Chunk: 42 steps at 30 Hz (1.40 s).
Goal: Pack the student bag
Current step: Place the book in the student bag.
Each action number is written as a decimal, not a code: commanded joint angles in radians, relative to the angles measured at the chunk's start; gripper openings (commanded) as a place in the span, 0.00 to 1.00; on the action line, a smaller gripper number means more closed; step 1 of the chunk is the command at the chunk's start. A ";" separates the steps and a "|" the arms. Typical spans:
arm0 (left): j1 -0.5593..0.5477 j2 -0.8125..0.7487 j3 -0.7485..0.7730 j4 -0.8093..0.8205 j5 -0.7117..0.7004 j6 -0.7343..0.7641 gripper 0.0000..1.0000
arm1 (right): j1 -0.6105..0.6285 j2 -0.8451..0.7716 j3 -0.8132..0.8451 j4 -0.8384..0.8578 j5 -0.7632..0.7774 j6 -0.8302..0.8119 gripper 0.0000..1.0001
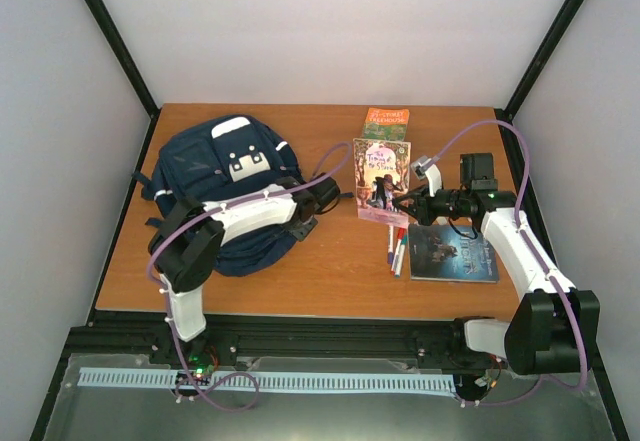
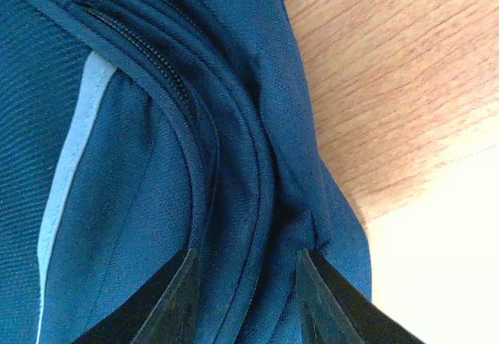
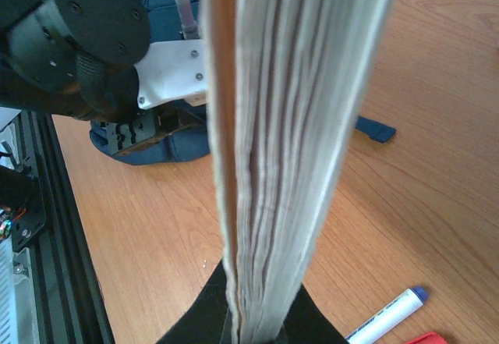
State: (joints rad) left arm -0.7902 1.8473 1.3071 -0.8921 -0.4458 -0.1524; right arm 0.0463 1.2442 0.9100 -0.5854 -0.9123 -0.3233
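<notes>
Bag [image 1: 215, 161]: laid flat on the left half of the table [image 1: 330, 271], white patch facing up, white label toward the far edge.
Left gripper [image 1: 322, 196]: reached across the bag to its right edge.
Left jaws: narrowed onto the bag. In the wrist view the piped seams and zip line [image 2: 156, 63] are seen running down between the two fingers [image 2: 175, 301]. Fabric fills the gap and is creased by the right-hand finger.
Bag vs. left jaws: the rim fold is held between them. The main body is spread to the left and bare wood is seen to the right.
Right gripper [image 1: 405, 199]: closed on a book [image 1: 382, 179].
Book: held clear of the table, just right of the left gripper. In the wrist view its page edge [image 3: 288, 125] is seen upright, clamped at the bottom.
Bag vs. right jaws: well apart, seen beyond the book [image 3: 168, 145].
Markers [image 1: 397, 249]: laid on the table beside a dark book [image 1: 453, 253].
Orange book [image 1: 387, 121]: at the far edge.
</notes>
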 commanded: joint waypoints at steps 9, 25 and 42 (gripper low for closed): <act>-0.021 0.079 0.032 0.013 -0.021 0.008 0.40 | -0.008 0.018 0.016 0.002 -0.009 -0.032 0.03; -0.022 0.133 0.034 0.002 -0.108 0.013 0.38 | -0.019 0.015 0.018 -0.011 -0.030 -0.034 0.03; -0.022 -0.073 0.102 -0.015 -0.187 0.003 0.01 | -0.029 -0.020 0.016 0.026 0.029 0.028 0.03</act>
State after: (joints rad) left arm -0.8101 1.8843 1.3296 -0.9028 -0.5720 -0.1341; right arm 0.0315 1.2591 0.9100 -0.6029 -0.9077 -0.3260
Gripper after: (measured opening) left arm 0.042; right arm 0.043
